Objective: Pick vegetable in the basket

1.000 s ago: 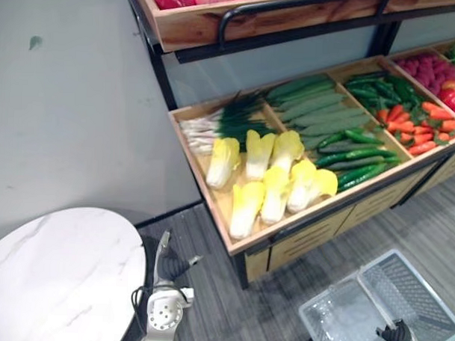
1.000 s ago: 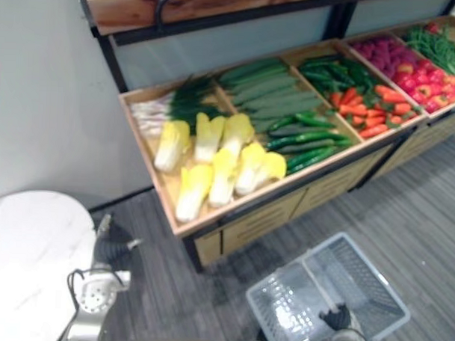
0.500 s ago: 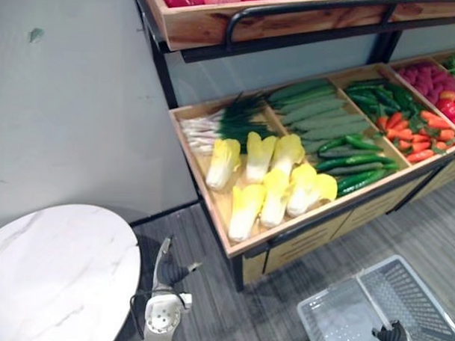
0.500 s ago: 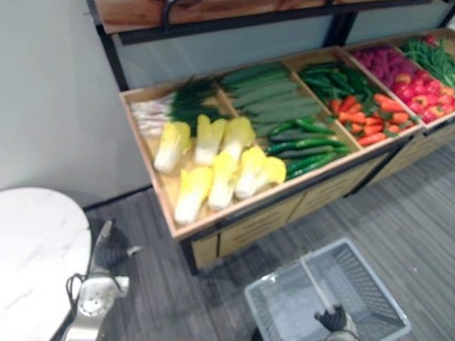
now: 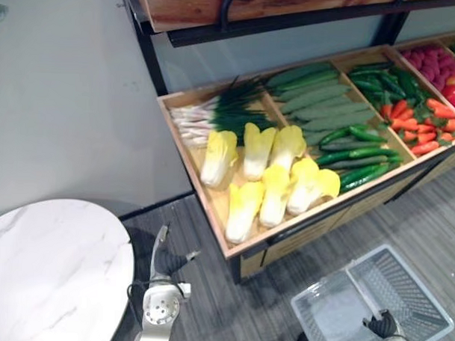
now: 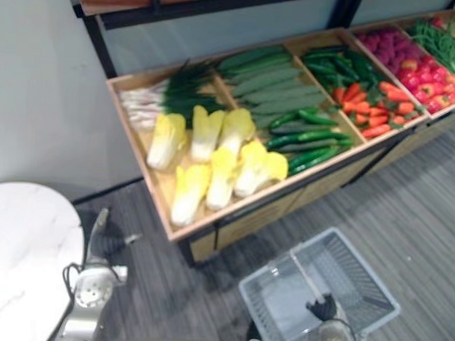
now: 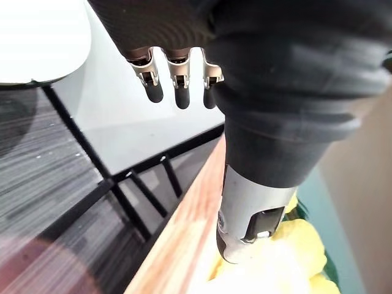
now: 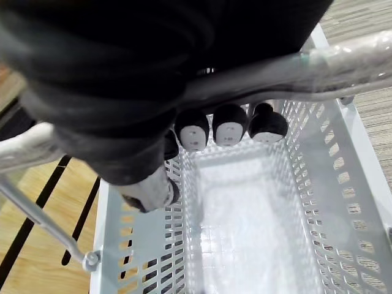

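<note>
The right hand (image 8: 228,125) grips the pale handle (image 8: 349,52) of the white plastic basket (image 8: 343,202). The left hand (image 5: 167,263) hangs loose beside the round white table (image 5: 52,269).

Clipped, hidden
Upper crate (image 5: 181,8) clipped at top; white table (image 5: 52,269) clipped lower left; right hand (image 8: 226,125) covers part of basket handle (image 8: 343,58).

The camera moves: the vegetable stand (image 5: 307,235) and top shelf (image 5: 188,8) sit higher and further left in frame, and the basket (image 5: 421,297) drifts slightly left.

a wooden shelf (image 5: 211,198) holds yellow cabbages (image 5: 268,176), scallions (image 5: 214,114), cucumbers (image 5: 319,106), green peppers (image 5: 355,156) and carrots (image 5: 420,125) in side-by-side compartments.
</note>
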